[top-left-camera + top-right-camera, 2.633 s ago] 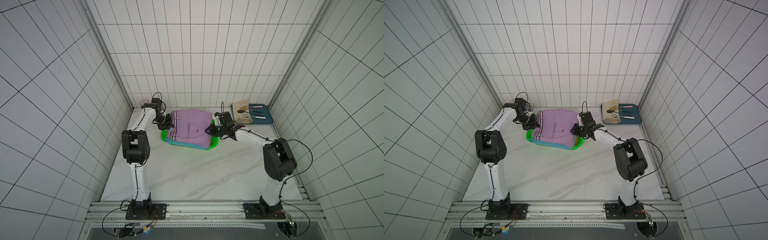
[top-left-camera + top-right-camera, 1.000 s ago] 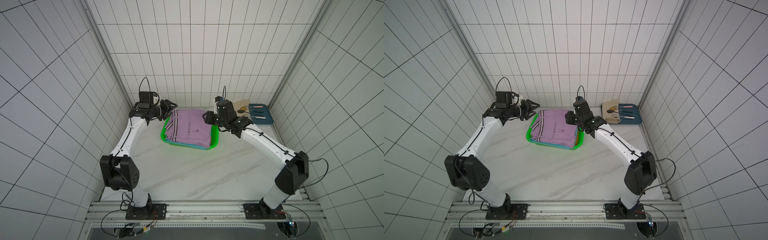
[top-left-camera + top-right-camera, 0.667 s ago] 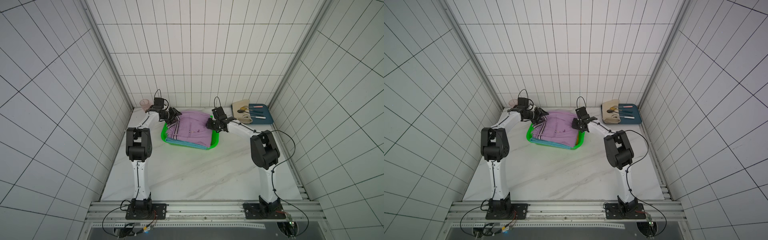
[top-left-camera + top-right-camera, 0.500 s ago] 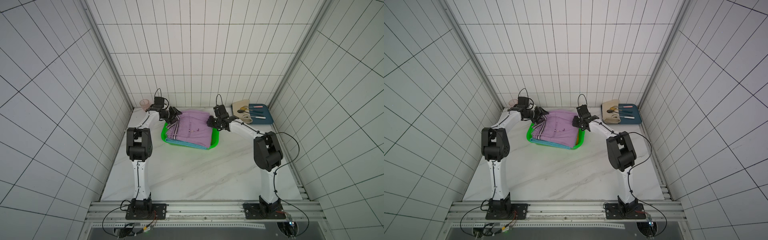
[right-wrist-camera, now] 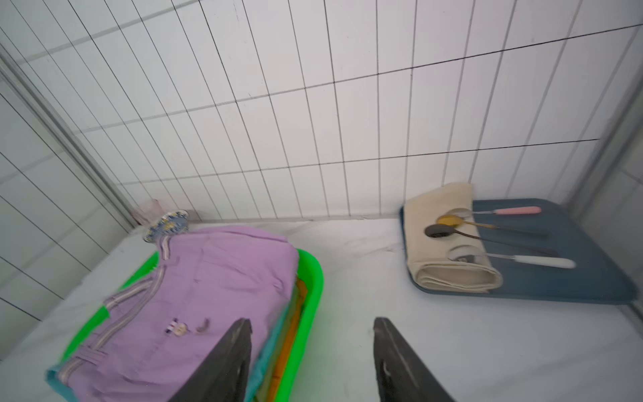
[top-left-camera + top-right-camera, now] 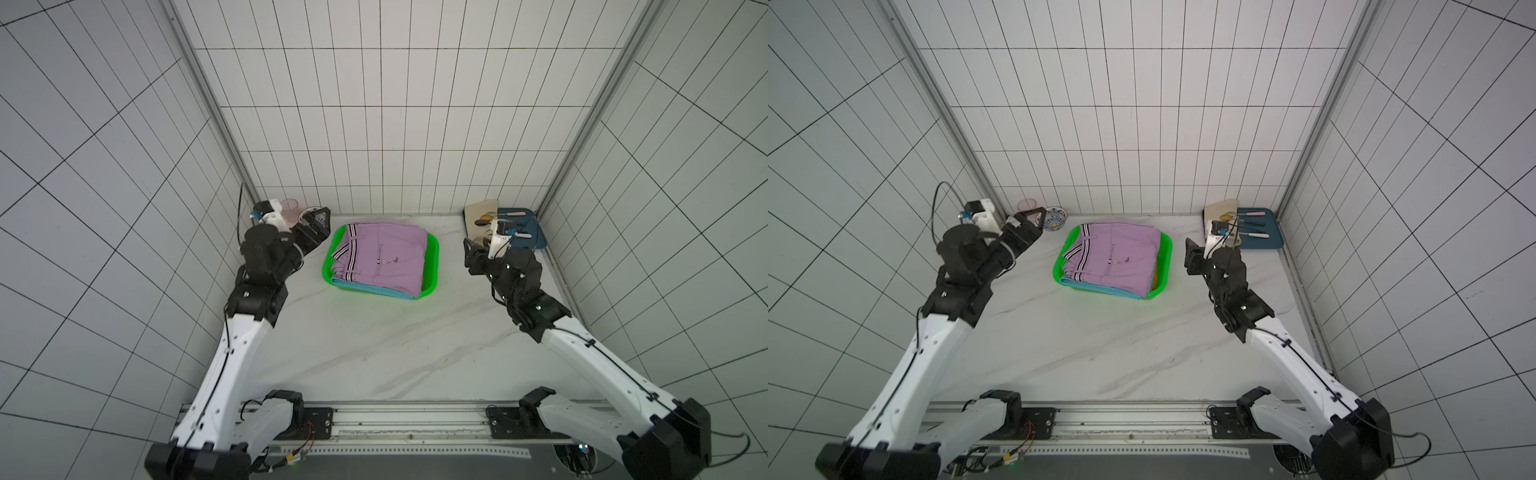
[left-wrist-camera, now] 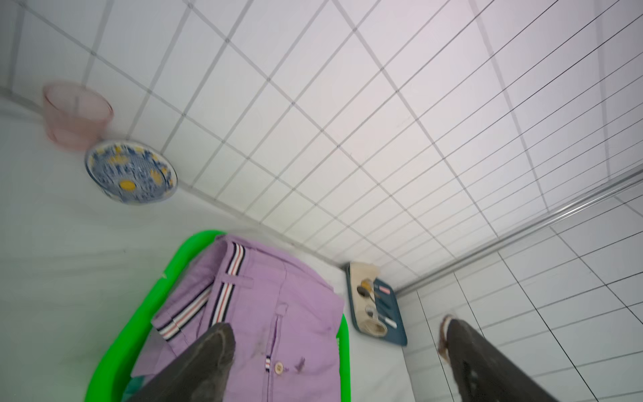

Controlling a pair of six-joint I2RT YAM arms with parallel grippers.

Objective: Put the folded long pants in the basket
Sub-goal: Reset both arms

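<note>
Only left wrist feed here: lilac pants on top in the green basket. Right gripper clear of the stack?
Observer: Yes. The right gripper hangs open beside the basket, on the side of the tray, holding nothing.
Operator: What's under the lilac?
Observer: Right wrist shows a light blue pair and, lower down, an orange pair below the lilac pants.
Operator: Overhang?
Observer: In both top views the light blue pair's edge seems to lap over the basket's near rim.
</note>
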